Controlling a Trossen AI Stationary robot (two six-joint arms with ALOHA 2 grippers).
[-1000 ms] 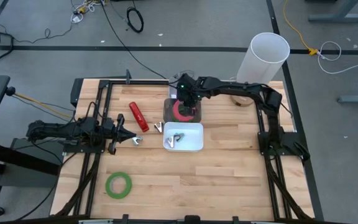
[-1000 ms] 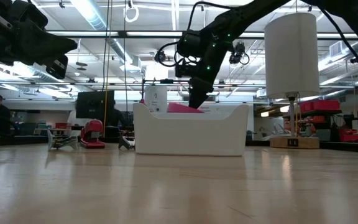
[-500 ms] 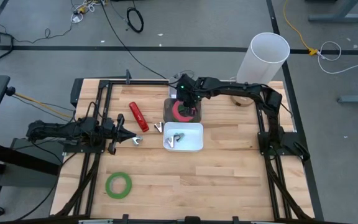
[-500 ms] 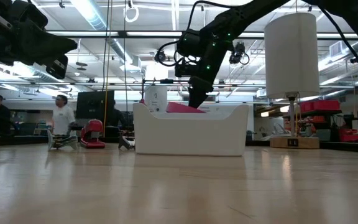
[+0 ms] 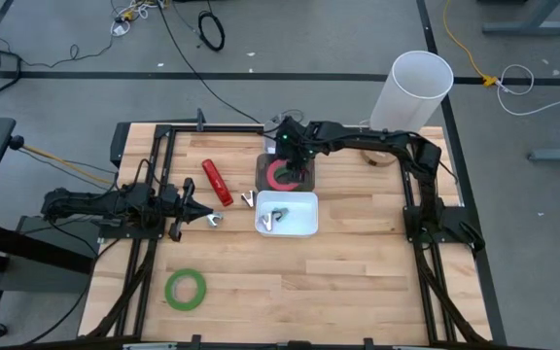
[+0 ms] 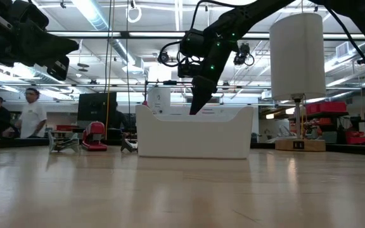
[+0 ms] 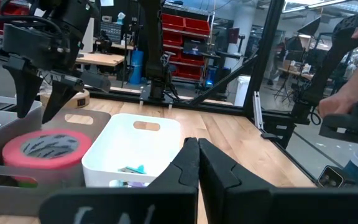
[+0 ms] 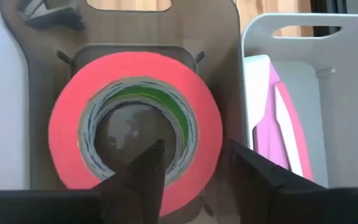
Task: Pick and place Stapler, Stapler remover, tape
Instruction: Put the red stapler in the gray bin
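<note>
On the wooden table (image 5: 358, 272), the right fingers (image 8: 143, 171) stand apart straddling the pink tape (image 8: 135, 127) roll's rim in its grey tray (image 8: 222, 37).

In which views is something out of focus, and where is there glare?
Right wrist view: the right gripper is blurred in the foreground, while the pink tape roll is sharp. Low view: ceiling lights glare and the wooden table shines softly. High view: even light.

Wooden table (image 5: 358, 272) holding a red stapler (image 5: 216, 181), green tape roll (image 5: 186, 289), white bin (image 5: 287, 215) and grey tray (image 5: 265, 167).
</note>
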